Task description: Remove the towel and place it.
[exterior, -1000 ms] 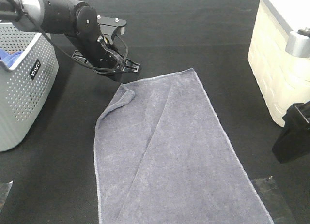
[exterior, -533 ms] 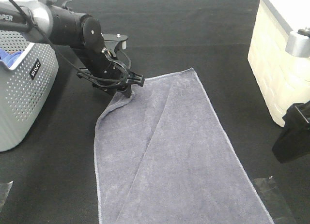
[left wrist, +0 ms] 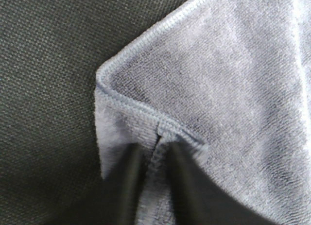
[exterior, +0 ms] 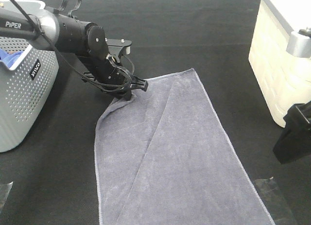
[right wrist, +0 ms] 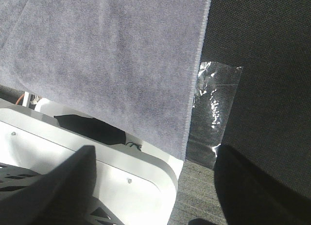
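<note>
Exterior high view gives me the layout: the towel (exterior: 170, 157) lies spread flat on the dark table (exterior: 204, 30), running from its far edge down toward the near side, with a diagonal crease down its length. My left tool (exterior: 130, 90) sits right on the far left corner of it, next to the grey basket (exterior: 22, 89) at the left.

Left wrist shows the detail I need: the towel (left wrist: 218, 89) corner is folded back on itself, hem stitching up, and the two dark fingers (left wrist: 121, 186) are closed in on a narrow ridge of cloth between them. I judge that as pinched on the fold, though the grip looks shallow.

The right tool I can't read at all; its wrist view shows only the towel's near edge (right wrist: 107, 55), a strip of clear tape (right wrist: 216, 101) on the table and white frame parts below.

To do this step well, I'd draw the corner outward, away from the towel's middle, so the fold opens flat. Keep the lift low; too high drags the whole cloth and spoils the lay. Watch the wrist view for slipping terry.
</note>
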